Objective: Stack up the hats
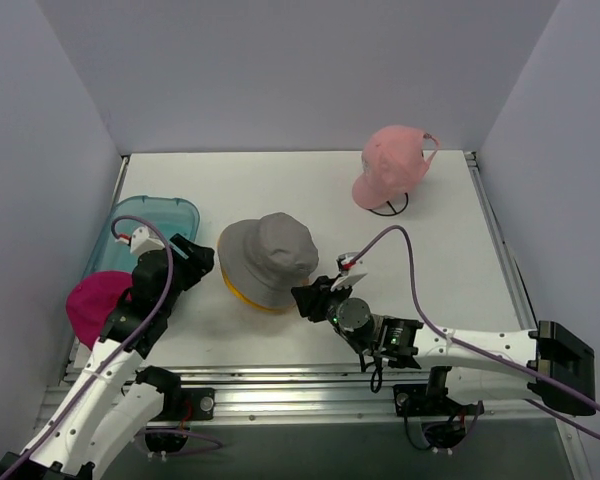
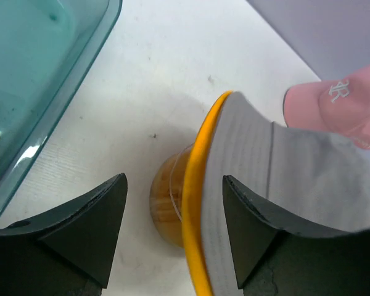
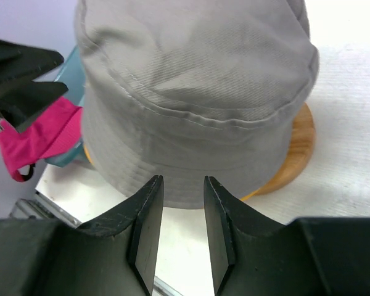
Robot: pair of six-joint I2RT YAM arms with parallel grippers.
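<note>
Left gripper (image 1: 192, 258) points toward 2 o'clock, jaws wide apart; right gripper (image 1: 305, 298) points toward 10 o'clock, jaws narrowly parted

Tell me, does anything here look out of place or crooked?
The magenta cap lies at the far left by the teal tray, away from the grey hat. Nothing looks spilled or damaged.

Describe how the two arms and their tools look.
The left arm and right arm have white links with black joints, each trailing a purple cable. The left tool and right tool are black, with two dark wedge-shaped fingers. A green light glows by the right wrist.
</note>
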